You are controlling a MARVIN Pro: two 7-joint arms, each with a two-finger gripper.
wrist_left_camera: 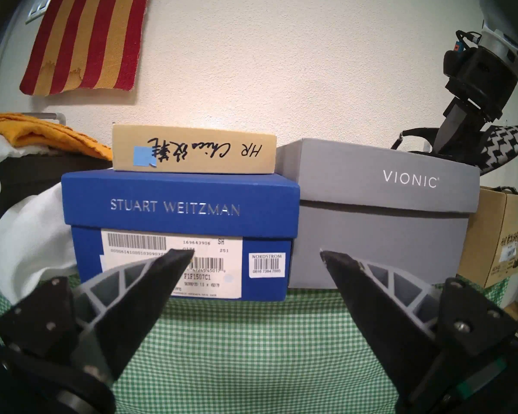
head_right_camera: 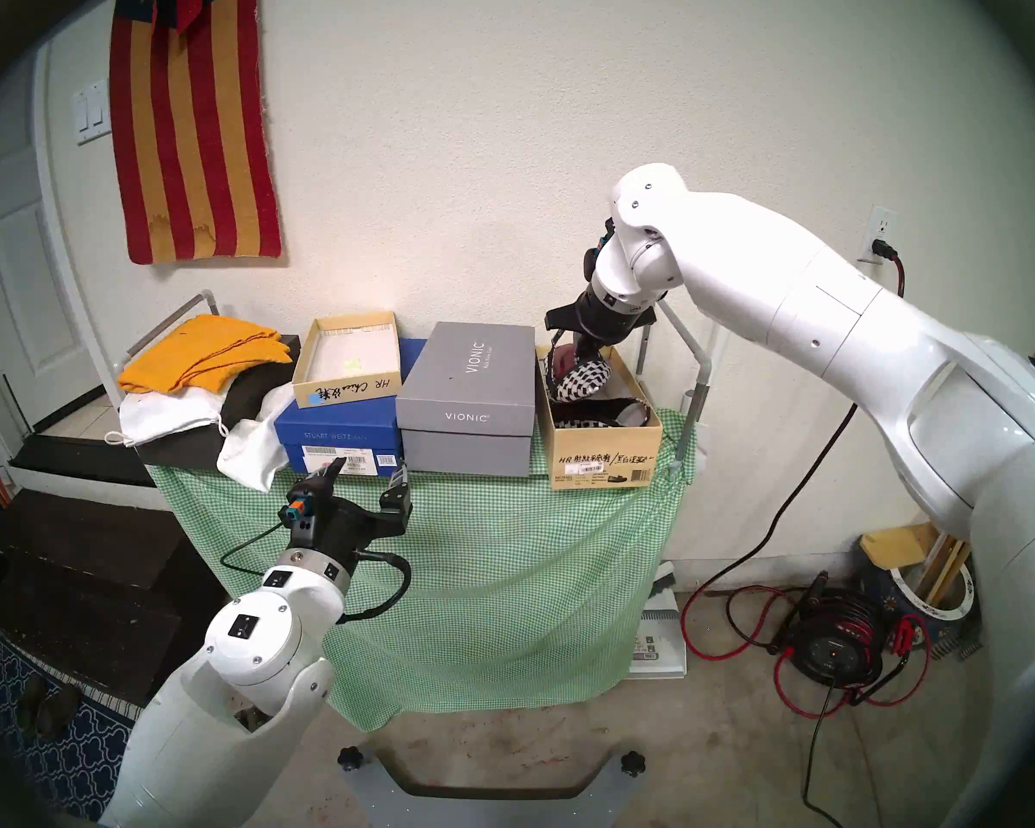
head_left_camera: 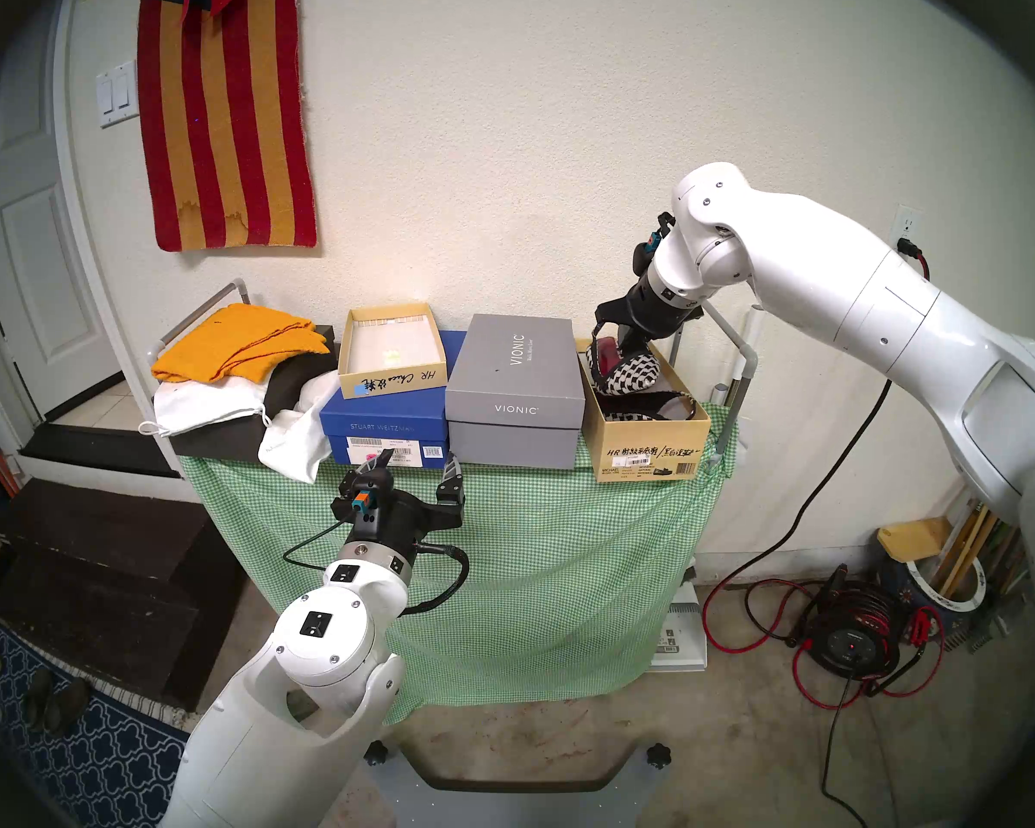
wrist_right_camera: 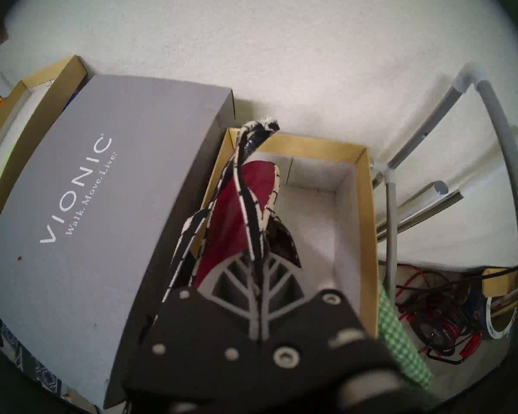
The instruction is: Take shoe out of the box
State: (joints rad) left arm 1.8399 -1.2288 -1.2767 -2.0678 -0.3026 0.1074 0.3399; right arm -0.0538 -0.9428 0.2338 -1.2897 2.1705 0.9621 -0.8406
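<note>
Over box (head_left_camera: 646,432), right claw (wrist_right_camera: 256,264) pinching shoe (head_left_camera: 625,370)

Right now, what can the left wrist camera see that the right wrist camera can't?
Only the left wrist view shows the blue box, the striped cloth on the wall, and the open left gripper holding nothing. Only the right wrist view shows the white inside of the tan box, the shoe's red lining, and the right gripper shut on its strap. Both show the grey box, the shoe and the green checked cloth.
</note>
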